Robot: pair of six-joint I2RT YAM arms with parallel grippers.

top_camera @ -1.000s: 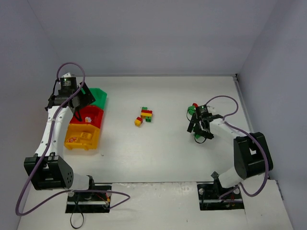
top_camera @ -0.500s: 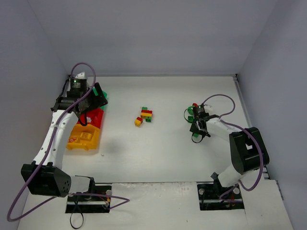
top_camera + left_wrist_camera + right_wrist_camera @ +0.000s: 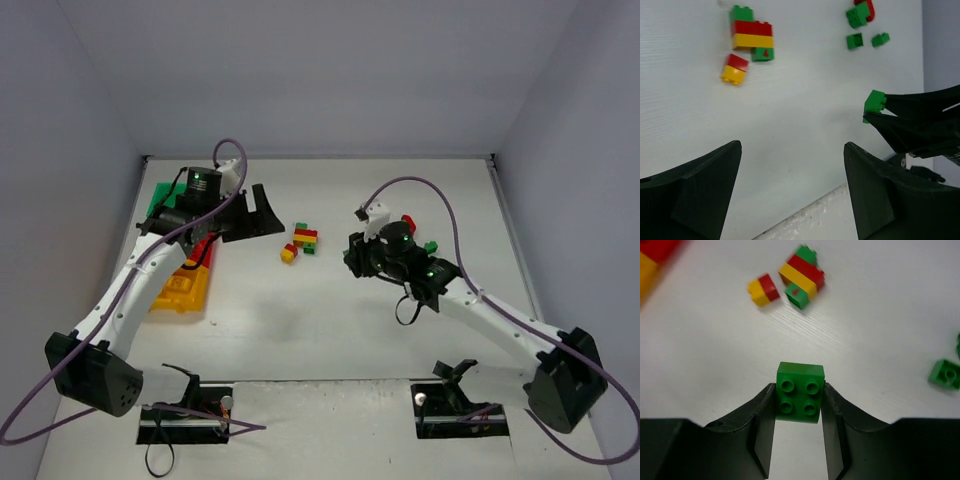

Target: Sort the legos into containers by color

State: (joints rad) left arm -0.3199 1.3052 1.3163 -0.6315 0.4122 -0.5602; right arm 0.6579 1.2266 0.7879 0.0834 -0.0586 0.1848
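Note:
My right gripper point(image 3: 799, 390) is shut on a green lego point(image 3: 800, 392), studs facing the camera, lifted above the table right of centre point(image 3: 353, 257). The same held brick point(image 3: 874, 102) shows in the left wrist view. My left gripper point(image 3: 792, 145) is open and empty, hanging over the table left of the middle pile point(image 3: 272, 212). That pile is a green-red-yellow-green stack point(image 3: 304, 237) and a red-yellow pair point(image 3: 288, 254). The green container point(image 3: 158, 196), red container point(image 3: 205, 250) and yellow container point(image 3: 182, 290) stand at the left, partly hidden by the left arm.
A red lego point(image 3: 408, 222) and a green lego point(image 3: 431, 246) lie behind the right arm; the left wrist view shows more green ones point(image 3: 855, 41) there. Grey walls close in the table on three sides.
The right gripper has shut on a green lego and carried it up and left. The left arm has swung from over the containers toward the table's middle, still open.

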